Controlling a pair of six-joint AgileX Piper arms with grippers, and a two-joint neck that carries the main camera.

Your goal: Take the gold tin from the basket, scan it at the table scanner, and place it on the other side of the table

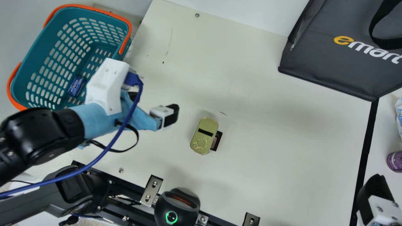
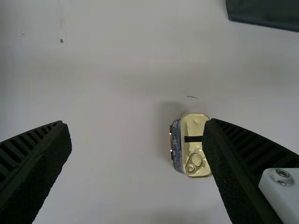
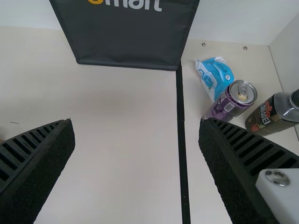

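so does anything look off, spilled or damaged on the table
Nothing looks spilled or damaged. One mild oddity in the main view: the gold tin, on the table, partly hides a small dark-framed patch that I can't identify.

Three downward views, same table [image 1: 276, 150]

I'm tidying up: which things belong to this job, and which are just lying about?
In the job:
gold tin
basket
black scanner
cream table

Lying about:
small blue pack in the basket
dark bag
blue-and-white packet
purple can
dark bottle
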